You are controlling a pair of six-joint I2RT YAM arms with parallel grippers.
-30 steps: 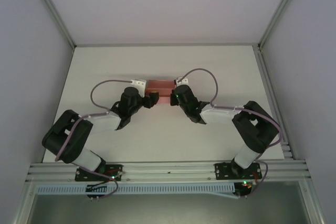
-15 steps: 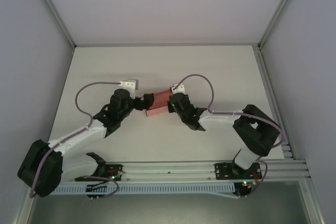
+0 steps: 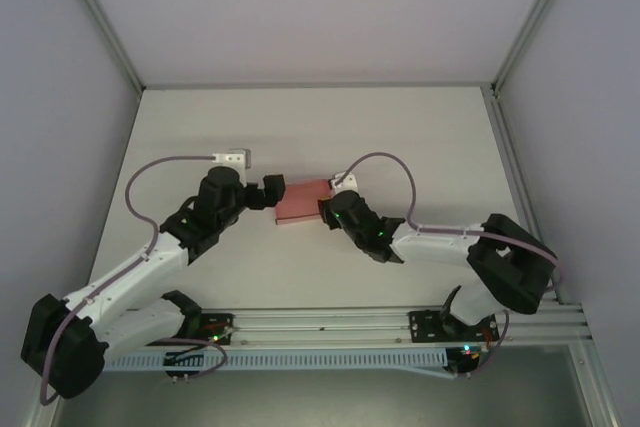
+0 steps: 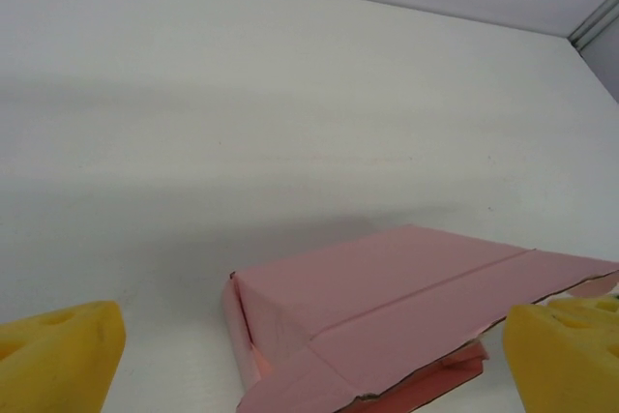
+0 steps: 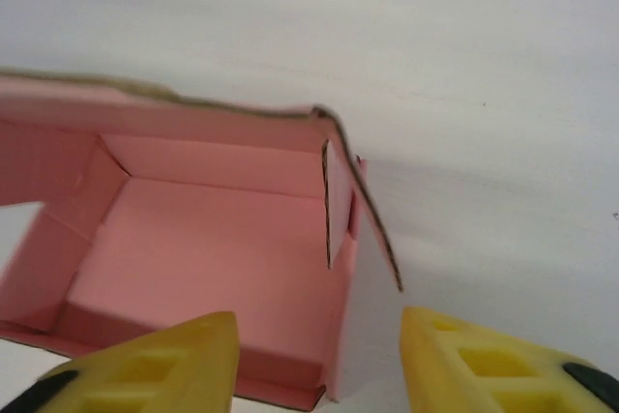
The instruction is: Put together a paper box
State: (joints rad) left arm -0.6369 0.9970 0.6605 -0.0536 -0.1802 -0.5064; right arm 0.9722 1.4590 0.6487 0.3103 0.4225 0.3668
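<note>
White tabletop, walled in by pale panels, set the scene as two arms met at its middle. On one side the left gripper stood with its yellow fingers spread wide and holding nothing, the left end of the paper box lying just ahead of them. Opposite, the right gripper had its jaws parted too, with one end wall of the box standing in the gap and neither pad pressing it. The pink box lay on the table between the two grippers, folded into a shallow tray with its walls up. Its open face was turned toward the right wrist camera, and one corner flap stood loose. To an onlooker the job appeared to be between grips, with shaping mostly done and closing left. The next move would likely call for one gripper to steady a wall while the other tucked the loose flap, gently, since thin card creases easily.
</note>
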